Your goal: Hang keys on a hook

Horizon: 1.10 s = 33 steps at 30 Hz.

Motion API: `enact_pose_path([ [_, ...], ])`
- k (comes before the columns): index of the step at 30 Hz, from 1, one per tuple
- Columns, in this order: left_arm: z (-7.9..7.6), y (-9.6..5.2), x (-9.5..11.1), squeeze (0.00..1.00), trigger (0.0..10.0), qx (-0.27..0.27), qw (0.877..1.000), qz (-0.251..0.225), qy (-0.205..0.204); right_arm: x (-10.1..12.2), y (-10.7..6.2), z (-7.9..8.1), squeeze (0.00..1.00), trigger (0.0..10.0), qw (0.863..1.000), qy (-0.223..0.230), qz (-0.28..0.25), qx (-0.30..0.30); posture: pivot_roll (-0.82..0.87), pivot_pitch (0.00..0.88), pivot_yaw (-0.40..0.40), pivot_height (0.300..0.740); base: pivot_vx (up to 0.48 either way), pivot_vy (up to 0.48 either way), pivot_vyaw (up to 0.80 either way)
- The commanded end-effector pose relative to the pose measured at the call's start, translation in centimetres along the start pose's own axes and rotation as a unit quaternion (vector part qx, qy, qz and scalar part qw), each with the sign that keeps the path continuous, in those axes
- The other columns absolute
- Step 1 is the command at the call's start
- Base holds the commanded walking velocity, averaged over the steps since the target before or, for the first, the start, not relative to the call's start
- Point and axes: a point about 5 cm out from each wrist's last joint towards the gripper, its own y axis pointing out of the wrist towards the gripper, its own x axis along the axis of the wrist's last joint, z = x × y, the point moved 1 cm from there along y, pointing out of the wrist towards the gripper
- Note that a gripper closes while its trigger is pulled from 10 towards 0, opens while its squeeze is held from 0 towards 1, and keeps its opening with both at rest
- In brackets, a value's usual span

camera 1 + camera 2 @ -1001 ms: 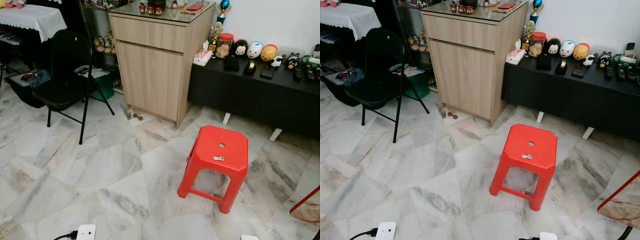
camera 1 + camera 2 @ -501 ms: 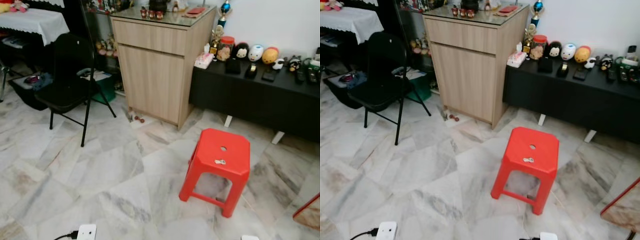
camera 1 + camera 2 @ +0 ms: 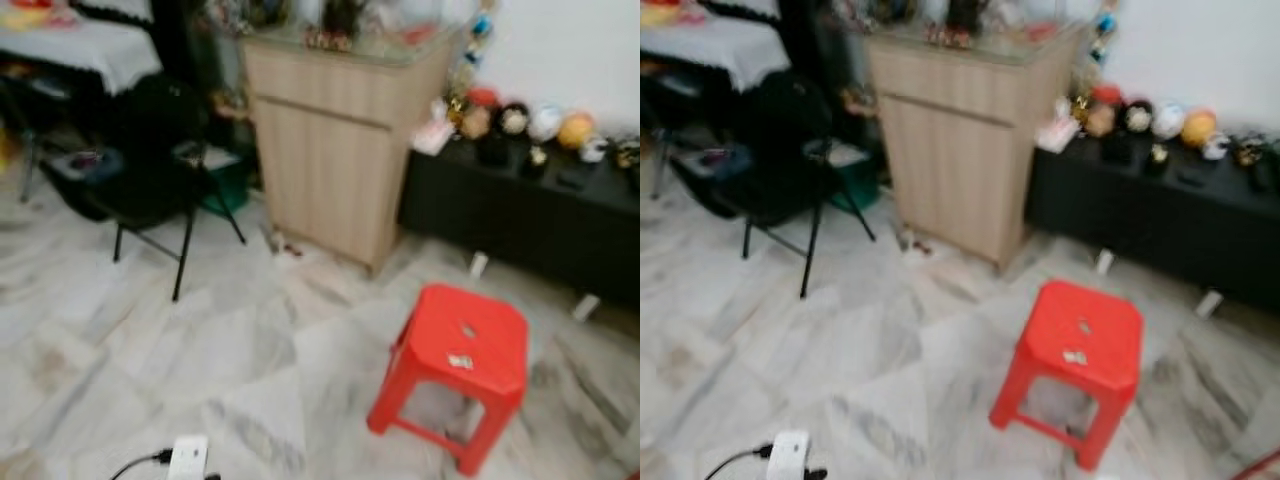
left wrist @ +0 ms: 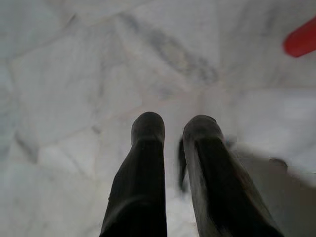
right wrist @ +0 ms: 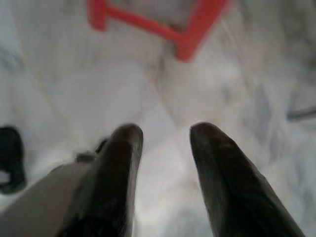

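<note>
A small bunch of keys lies on the seat of a red plastic stool on the marble floor, right of centre; the head views are blurred. Both arms hang low over the floor. My left gripper points down at bare marble, its fingers a narrow gap apart with nothing between them; a corner of the stool shows beyond it. My right gripper hangs open and empty over the floor, with the stool's legs a short way ahead.
A tall wooden cabinet stands behind the stool, a low black bench with small ornaments to its right. A black folding chair stands at the left. A white block with its cable, low in the head views, is part of my own arm.
The whole picture has shifted and blurred, so the camera is moving; the stool and cabinet sit lower and further right in view. The keys lie where they were on the stool.
</note>
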Motion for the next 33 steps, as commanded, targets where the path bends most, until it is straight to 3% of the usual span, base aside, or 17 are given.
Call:
enact_pose_path([
  [1, 0.02, -0.11, -0.62, 0.00, 10.0, 0.002, 1.000, 0.013, -0.005, -0.32, -0.02, 0.33, 0.00, 10.0, 1.000, 0.002, 0.004, 0.004, 0.17, 0.004, -0.027, 0.740, 0.270, 0.000, 0.00],
  [24, 0.04, -0.09, -0.56, 0.00, 10.0, 0.003, 1.000, 0.012, -0.007, -0.34, -0.01, 0.22, 0.00, 10.0, 1.000, -0.002, 0.008, -0.003, 0.17, 0.024, -0.028, 0.740, 0.274, 0.000, 0.00],
  [33, 0.07, -0.07, -0.49, 0.00, 10.0, 0.002, 1.000, 0.012, -0.004, -0.31, 0.00, 0.26, 0.00, 10.0, 1.000, -0.002, 0.008, -0.003, 0.17, 0.026, -0.026, 0.740, 0.273, 0.000, -0.73],
])
